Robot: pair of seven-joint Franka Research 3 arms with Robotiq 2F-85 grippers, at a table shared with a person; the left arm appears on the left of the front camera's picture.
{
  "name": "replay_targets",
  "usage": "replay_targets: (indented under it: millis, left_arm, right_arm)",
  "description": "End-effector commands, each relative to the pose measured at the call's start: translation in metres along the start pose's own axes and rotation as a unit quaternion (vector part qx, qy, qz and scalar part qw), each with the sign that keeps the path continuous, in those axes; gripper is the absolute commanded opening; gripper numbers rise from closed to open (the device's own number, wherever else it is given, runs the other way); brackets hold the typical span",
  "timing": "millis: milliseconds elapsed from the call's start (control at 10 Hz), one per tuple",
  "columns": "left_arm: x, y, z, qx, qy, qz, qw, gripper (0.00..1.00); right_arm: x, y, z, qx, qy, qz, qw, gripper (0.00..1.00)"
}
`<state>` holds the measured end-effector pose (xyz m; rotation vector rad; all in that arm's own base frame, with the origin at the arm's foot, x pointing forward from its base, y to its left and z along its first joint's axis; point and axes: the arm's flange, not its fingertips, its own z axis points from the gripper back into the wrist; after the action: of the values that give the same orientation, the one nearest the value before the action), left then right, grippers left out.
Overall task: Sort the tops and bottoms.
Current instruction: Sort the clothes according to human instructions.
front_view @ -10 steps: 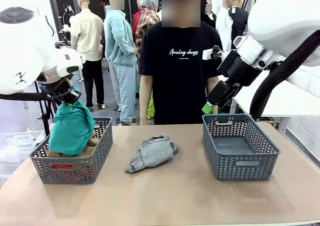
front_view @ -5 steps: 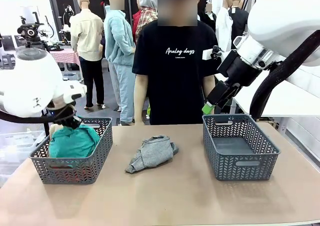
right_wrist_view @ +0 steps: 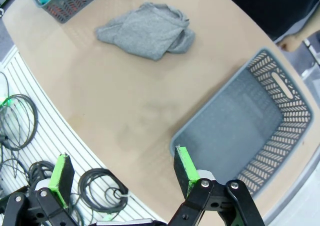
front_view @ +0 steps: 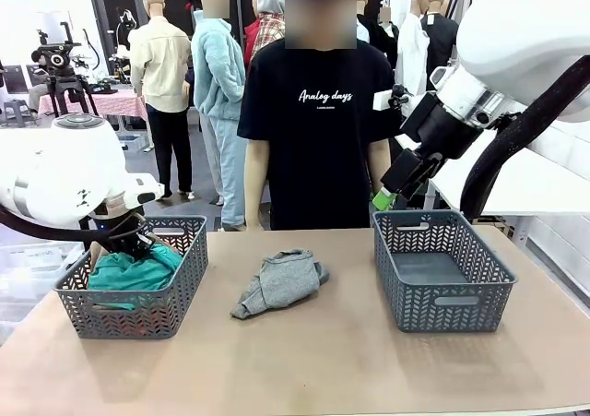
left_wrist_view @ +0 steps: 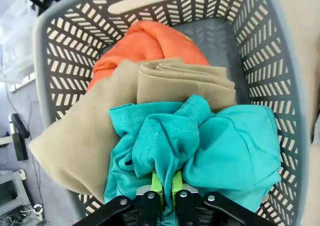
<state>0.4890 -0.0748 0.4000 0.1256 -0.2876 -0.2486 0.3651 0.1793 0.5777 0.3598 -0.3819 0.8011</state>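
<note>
Plain, unpatterned: the soft teal-green cloth garment (left_wrist_view: 230, 146), the folded tan-beige cloth garment (left_wrist_view: 80, 136), the orange-red cloth garment (left_wrist_view: 150, 40) and the crumpled grey cloth garment (front_view: 281, 282). The left grey plastic basket (front_view: 138, 313) and the right grey plastic basket (front_view: 415, 307) have herringbone-lattice walls. The table top (front_view: 313, 361) is light brown.

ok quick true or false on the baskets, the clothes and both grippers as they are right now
1. The left gripper is shut on the teal garment in the left basket. True.
2. The grey garment lies in the right basket. False: it lies on the table, between the two baskets.
3. The right gripper is open and holds nothing. True.
4. The orange-red garment is in the right basket. False: it is in the left basket with the tan garment.
</note>
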Motion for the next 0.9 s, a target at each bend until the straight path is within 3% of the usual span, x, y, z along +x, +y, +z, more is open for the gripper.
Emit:
replay_targets:
  millis: [0, 100, 600, 800]
  left_arm:
    - [0.001, 0.001, 0.014, -0.006, 0.000, -0.005, 1.000, 0.00]
    - [0.001, 0.001, 0.021, -0.008, 0.002, -0.005, 1.000, 0.00]
    - [-0.001, -0.002, 0.066, -0.003, -0.001, 0.004, 1.000, 1.00]
    - [-0.002, -0.004, 0.087, -0.014, -0.025, 0.004, 1.000, 1.00]
  right_arm:
    - [0.000, 0.000, 0.000, -0.004, 0.002, 0.002, 1.000, 1.00]
    - [0.000, 0.000, 0.000, -0.004, 0.002, 0.002, 1.000, 1.00]
    - [0.000, 0.000, 0.000, -0.004, 0.002, 0.002, 1.000, 1.00]
    - [0.000, 0.000, 0.000, -0.004, 0.002, 0.002, 1.000, 1.00]
